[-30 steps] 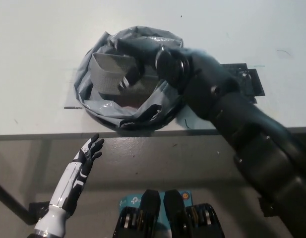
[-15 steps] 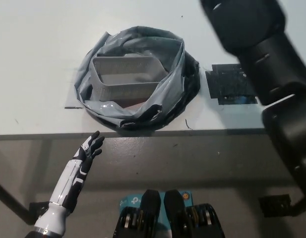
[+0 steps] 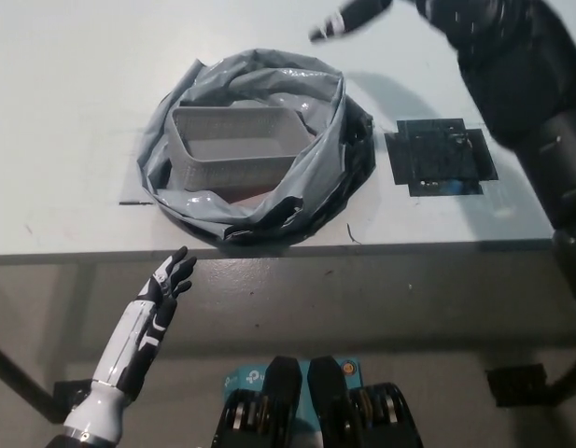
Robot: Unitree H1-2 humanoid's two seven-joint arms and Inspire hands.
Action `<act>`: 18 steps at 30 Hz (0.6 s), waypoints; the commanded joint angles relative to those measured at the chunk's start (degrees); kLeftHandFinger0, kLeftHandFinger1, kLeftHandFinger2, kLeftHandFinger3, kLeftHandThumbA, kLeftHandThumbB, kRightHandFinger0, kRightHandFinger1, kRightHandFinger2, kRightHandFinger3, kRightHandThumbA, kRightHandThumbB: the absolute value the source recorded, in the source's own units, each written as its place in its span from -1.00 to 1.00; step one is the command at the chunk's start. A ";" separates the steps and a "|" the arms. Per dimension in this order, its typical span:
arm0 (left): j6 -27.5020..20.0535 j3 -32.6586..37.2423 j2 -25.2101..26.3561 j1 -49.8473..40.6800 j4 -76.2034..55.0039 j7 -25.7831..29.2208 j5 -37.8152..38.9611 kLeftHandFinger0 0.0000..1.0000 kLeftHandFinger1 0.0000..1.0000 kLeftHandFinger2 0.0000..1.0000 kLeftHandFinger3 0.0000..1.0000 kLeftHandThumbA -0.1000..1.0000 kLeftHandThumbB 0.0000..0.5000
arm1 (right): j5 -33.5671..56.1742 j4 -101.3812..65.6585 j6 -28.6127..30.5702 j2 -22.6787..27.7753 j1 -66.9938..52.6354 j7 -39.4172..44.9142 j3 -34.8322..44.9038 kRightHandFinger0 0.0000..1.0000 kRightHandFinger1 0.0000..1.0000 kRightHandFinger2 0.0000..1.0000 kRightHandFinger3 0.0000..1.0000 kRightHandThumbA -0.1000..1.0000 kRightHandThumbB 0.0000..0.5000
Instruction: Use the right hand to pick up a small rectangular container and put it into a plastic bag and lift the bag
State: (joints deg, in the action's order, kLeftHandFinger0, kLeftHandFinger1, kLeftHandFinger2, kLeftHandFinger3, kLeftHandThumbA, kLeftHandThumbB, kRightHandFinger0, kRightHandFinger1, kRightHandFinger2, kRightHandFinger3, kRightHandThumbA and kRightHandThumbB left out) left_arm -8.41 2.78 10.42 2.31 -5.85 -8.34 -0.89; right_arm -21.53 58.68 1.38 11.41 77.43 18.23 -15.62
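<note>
A grey rectangular container [image 3: 236, 143] lies inside the rolled-down grey plastic bag [image 3: 320, 154] on the white table [image 3: 73, 84]. My black right arm [image 3: 512, 65] comes in along the right edge. Its hand [image 3: 348, 19] is at the top edge, above and to the right of the bag, holding nothing, fingers apart. My white left hand [image 3: 171, 280] rests open below the table's front edge at lower left.
A flat black square patch [image 3: 440, 156] lies on the table just right of the bag. The table's front edge [image 3: 409, 247] runs across the middle of the picture.
The right hand has let go of the container inside the bag and risen up and to the right, out of the bag. The left hand has barely moved.
</note>
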 commanded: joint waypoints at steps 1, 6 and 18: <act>-2.09 0.49 0.96 0.45 -0.64 -0.91 -0.66 1.00 1.00 1.00 1.00 0.96 -0.12 | -2.20 4.36 0.87 -0.28 1.85 -5.92 -1.64 1.00 1.00 1.00 1.00 0.89 0.97; -2.93 0.85 0.66 -1.02 -0.75 -0.81 -0.49 1.00 1.00 1.00 1.00 0.93 -0.15 | -3.03 8.35 1.30 -2.01 -0.18 -8.07 -2.93 1.00 1.00 1.00 1.00 0.93 1.00; -2.74 1.27 0.87 -1.80 -1.27 -0.52 -1.27 1.00 1.00 1.00 1.00 0.95 -0.11 | -0.07 13.82 -0.83 -7.01 -0.90 -11.01 -0.69 1.00 1.00 1.00 1.00 0.88 1.00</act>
State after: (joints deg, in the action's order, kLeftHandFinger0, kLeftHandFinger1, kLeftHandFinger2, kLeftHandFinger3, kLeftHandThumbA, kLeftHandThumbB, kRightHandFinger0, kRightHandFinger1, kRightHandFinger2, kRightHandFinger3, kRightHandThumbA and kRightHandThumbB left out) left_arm -8.89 3.88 10.59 0.44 -5.85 -8.33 -1.34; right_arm -23.00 71.91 0.95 4.94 73.05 10.67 -17.52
